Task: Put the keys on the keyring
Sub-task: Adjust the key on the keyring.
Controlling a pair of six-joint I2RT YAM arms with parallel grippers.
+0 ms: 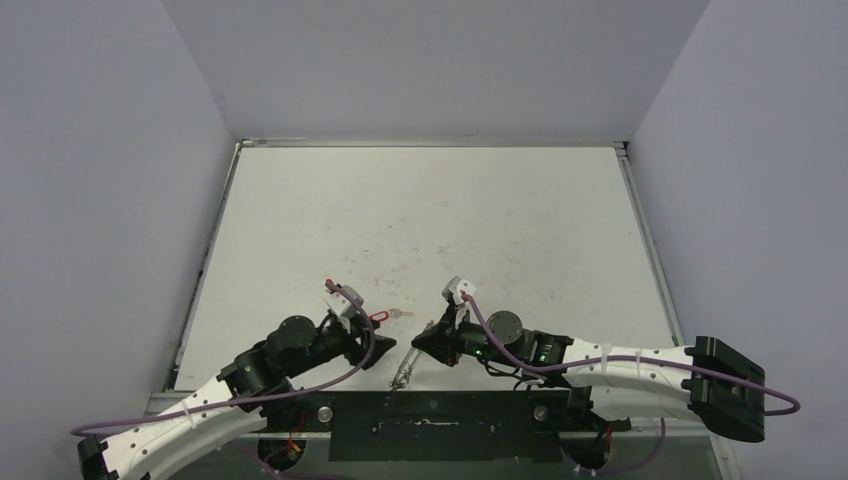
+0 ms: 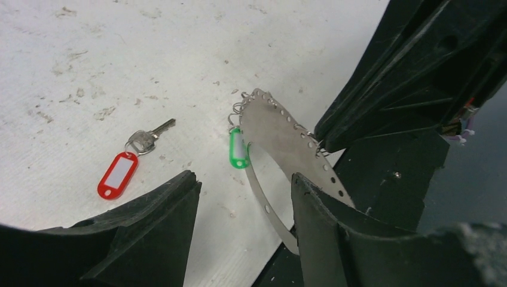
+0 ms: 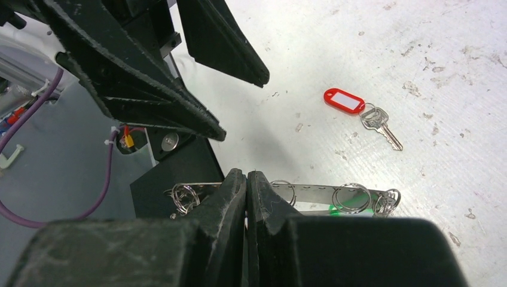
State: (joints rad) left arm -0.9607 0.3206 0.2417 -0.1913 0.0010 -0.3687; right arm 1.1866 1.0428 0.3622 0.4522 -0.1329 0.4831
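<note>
Two wrist views. Right wrist shows right pincer (image 3: 246,179) clamped on the keyring (image 3: 311,192), a flat perforated steel band fringed with small rings. Left wrist shows left pincer (image 2: 244,182) spread wide, empty; green tag (image 2: 238,149) hanging from the band; red-tagged key (image 2: 122,170) loose on counter (image 2: 149,60) beyond.

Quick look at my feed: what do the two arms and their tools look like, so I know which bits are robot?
Both match. The left arm and right arm have white links dotted with small holes, joined by black joints, and each trails a purple cable. The left tool and right tool have matte black, wedge-shaped fingers.
</note>
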